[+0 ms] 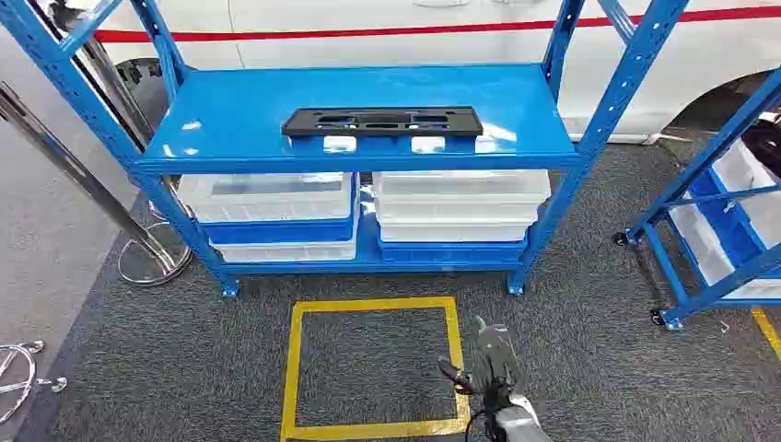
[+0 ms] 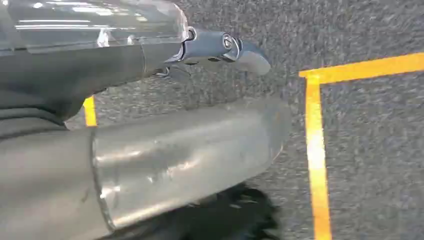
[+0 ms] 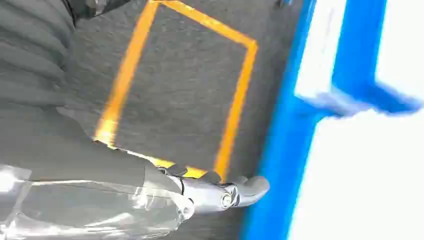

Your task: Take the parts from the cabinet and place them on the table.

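Part (image 1: 381,121): one long black flat piece, lying flat on the rack's (image 1: 230,120) top shelf, toward the front edge, untouched; step in hand looks like the reach, not yet begun; best to take the part by both ends, level, so it doesn't tip; right hand (image 1: 485,368) low over the carpet by the yellow square (image 1: 373,366), holding nothing, fingers (image 3: 245,188) extended; left hand (image 2: 150,165) hangs over the floor, holding nothing, spread unclear. Count: one part; four clear and two blue bins (image 1: 267,196) below, two stacks of three; second rack (image 1: 728,212) at right; car (image 1: 387,28) behind.
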`<action>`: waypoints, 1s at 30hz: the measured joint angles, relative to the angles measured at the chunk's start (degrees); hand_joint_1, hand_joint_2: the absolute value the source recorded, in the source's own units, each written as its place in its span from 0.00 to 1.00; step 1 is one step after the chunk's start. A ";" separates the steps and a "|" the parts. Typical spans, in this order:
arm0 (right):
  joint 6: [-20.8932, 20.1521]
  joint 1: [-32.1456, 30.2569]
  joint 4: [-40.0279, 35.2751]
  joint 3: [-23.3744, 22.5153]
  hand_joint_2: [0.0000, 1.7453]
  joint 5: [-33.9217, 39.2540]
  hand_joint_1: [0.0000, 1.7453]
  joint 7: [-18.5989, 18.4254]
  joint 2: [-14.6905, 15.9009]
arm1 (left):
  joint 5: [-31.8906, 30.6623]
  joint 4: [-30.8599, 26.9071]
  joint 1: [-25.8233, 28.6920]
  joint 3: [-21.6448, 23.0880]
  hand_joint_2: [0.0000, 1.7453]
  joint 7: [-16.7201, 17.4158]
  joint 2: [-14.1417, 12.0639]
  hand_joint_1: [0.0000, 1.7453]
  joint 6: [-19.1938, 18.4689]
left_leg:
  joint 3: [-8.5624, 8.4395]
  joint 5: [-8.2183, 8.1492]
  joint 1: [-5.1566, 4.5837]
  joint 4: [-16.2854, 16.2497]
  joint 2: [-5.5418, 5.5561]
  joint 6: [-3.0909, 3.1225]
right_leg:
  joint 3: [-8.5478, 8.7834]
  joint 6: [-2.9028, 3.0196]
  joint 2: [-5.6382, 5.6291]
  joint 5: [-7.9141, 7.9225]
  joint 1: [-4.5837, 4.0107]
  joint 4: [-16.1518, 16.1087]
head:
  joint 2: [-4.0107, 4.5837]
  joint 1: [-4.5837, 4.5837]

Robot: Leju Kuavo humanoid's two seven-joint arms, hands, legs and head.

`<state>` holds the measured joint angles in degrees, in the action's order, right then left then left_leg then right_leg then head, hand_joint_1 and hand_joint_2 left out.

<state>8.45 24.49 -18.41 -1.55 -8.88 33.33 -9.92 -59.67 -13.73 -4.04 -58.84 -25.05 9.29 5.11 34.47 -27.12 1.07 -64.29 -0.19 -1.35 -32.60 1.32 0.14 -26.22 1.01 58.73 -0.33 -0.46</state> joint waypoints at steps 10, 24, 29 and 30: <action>10.87 5.97 -2.86 10.97 1.00 -14.08 0.00 -2.95 -2.01 | -1.68 0.35 -1.29 -0.59 0.00 0.31 0.46 0.00 0.15 | -2.33 1.85 -0.30 7.18 -0.05 3.33 | -6.33 -2.67 -0.07 -6.49 -0.17 12.14 | 0.00 0.07; 21.01 8.19 -12.30 18.79 1.00 -39.98 0.00 -11.91 -2.53 | -3.58 0.66 -2.31 -0.52 0.00 1.38 1.01 0.00 -1.46 | 0.24 -2.71 -0.66 0.76 0.11 0.50 | -1.71 0.16 -0.14 1.47 -0.16 -0.31 | 0.00 0.02; 23.42 8.19 -15.98 21.18 1.00 -48.81 0.00 -15.39 -2.64 | -4.50 0.74 -2.40 -0.28 0.00 1.60 1.05 0.00 -2.16 | 5.62 -4.09 -0.17 -9.21 0.10 -0.25 | -1.71 0.13 -0.23 1.36 -0.18 -0.08 | 0.00 0.00; 23.92 8.22 -16.99 21.59 1.00 -50.49 0.00 -16.11 -2.64 | -4.52 0.74 -2.56 -0.22 0.00 1.60 1.05 0.00 -2.32 | 3.56 -1.38 -0.09 -4.74 0.10 -0.19 | -1.62 0.02 -0.30 1.29 -0.17 0.00 | 0.00 0.02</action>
<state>32.37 32.70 -35.39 20.04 -59.37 17.22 -12.57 -64.19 -12.98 -6.60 -59.06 -23.45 10.34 2.80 38.03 -28.51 0.98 -69.02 -0.09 -1.54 -34.22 1.34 -0.16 -24.93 0.85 58.73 -0.33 -0.44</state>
